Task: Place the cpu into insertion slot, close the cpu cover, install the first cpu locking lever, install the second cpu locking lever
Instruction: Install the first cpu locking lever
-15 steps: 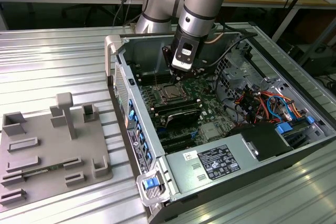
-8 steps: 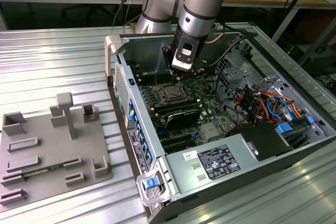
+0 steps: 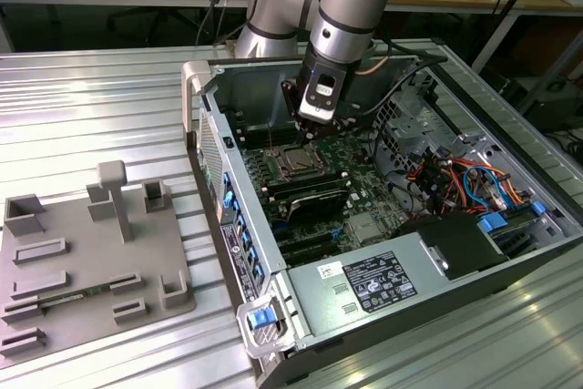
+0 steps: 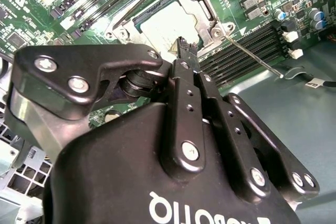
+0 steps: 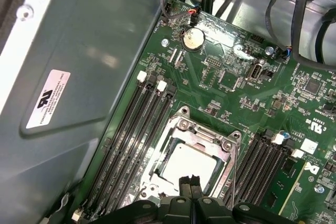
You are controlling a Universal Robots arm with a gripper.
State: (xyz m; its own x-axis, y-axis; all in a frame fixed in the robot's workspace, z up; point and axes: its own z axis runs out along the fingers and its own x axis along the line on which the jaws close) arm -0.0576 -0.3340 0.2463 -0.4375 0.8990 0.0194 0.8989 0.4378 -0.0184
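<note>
Cpu (image 5: 188, 162) seated in the insertion slot (image 5: 182, 125), cover laid down over it

One flat square chip with a dull silvery-tan face is seen through the window of the single cpu cover (image 5: 203, 136), a thin shiny metal frame lying on the socket of the green motherboard (image 5: 231, 82). The black gripper (image 5: 189, 181) is parked right at the socket's edge, its two fingertips pressed together with nothing between them. One thin wire lever (image 4: 251, 54) is stuck out sideways past the socket. Long black memory slots (image 5: 140, 129) are lined up on two sides, and one round coin cell (image 5: 192, 39) is spotted further off.
</note>
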